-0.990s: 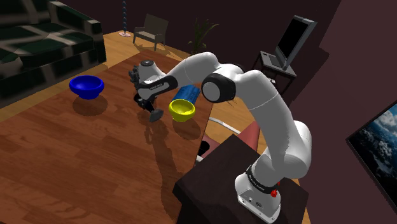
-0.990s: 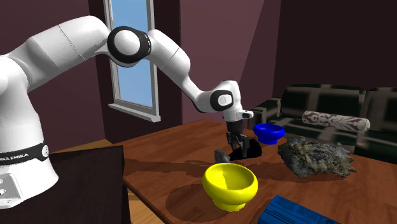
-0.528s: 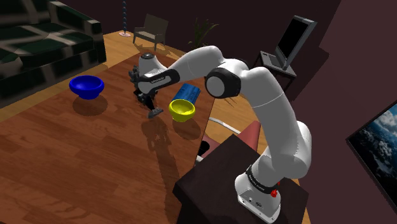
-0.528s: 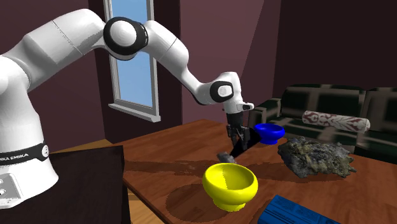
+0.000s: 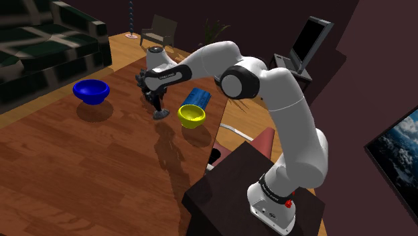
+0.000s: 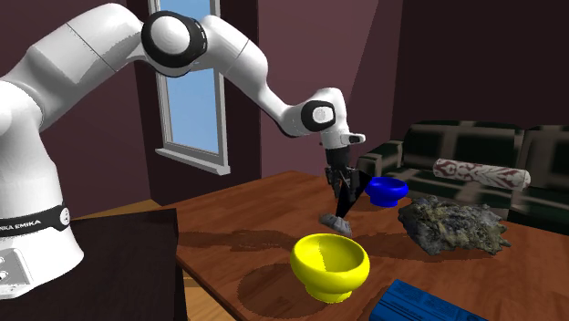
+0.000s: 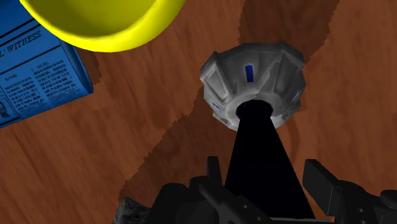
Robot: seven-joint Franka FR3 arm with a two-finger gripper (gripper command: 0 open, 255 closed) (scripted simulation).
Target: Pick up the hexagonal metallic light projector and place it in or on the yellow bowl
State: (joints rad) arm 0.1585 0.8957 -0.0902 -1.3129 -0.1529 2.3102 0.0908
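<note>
Two black fingers of the end effector (image 7: 264, 184) close on the black tapering stem of the light projector (image 7: 253, 83), which hangs from them with its head pointing down. The head is a grey, metallic-looking, faceted flare with small blue slots set into its sides. In the second exterior view the projector's head (image 6: 336, 221) is off the wood of the table (image 6: 246, 219), with a shadow under it, and the end effector (image 6: 342, 196) grips it from above.

In the wrist view the projector is over bare wood, beside the yellow bowl (image 7: 102, 22) and not over it. In the shoulder view the end effector (image 5: 159, 107) and the projector (image 5: 161, 114) are just to the left of the yellow bowl (image 5: 192, 115). In the second exterior view the yellow bowl (image 6: 330, 264) stands nearer the camera than the projector.

A blue book (image 7: 38, 76) lies flat next to the bowl. Its cover carries the word "WITNESS" in dark capitals above blocks of print too small to read. On the black band low on the arm (image 6: 27, 222) the letters "NKA EMIKA" can be read; the start of the wording is cut off at the picture's edge.

Further off on the table are a blue bowl (image 6: 387, 189) and a rough grey rock (image 6: 453, 225). A dark sofa (image 6: 474, 146) stands behind them.
</note>
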